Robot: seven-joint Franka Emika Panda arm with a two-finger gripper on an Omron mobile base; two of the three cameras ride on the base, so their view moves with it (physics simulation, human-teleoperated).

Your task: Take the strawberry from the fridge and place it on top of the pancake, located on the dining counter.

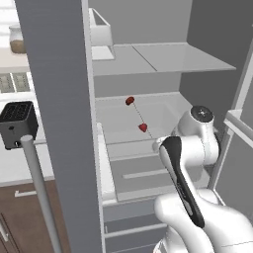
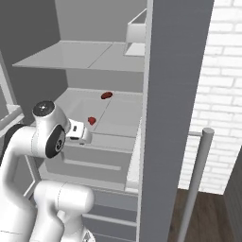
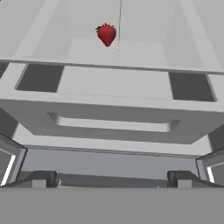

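The two fingertips (image 3: 39,179) stand at the bottom corners of the hand view, spread as wide as they go, with nothing between them. The gripper (image 3: 111,179) hangs in front of the open fridge (image 1: 59,99), outside the compartment and above the level of the shelf that carries the fruit. Directly ahead of it lies the pale front of a fridge drawer (image 3: 113,124) with a recessed grip slot.

The strawberry (image 3: 106,34) lies beyond that, on the middle shelf (image 1: 163,111) near its front edge, well apart from the gripper. In the hand view it sits high and close to the centreline, pointed end down. It is bright red and small. A darker maroon fruit (image 1: 130,101) lies farther back on the same shelf, well apart from the strawberry; it is not the target.

Handling judgement:
- The strawberry is likely very light and soft. Excess closing force may bruise it or squeeze it out sideways.
- Its tapered shape offers poor purchase near the tip. Take hold across the widest part of the body, with the pads on opposite flanks.
- Because it is far smaller than the finger span, centre it carefully before closing.
- It may roll on the smooth shelf if one finger nudges it first.
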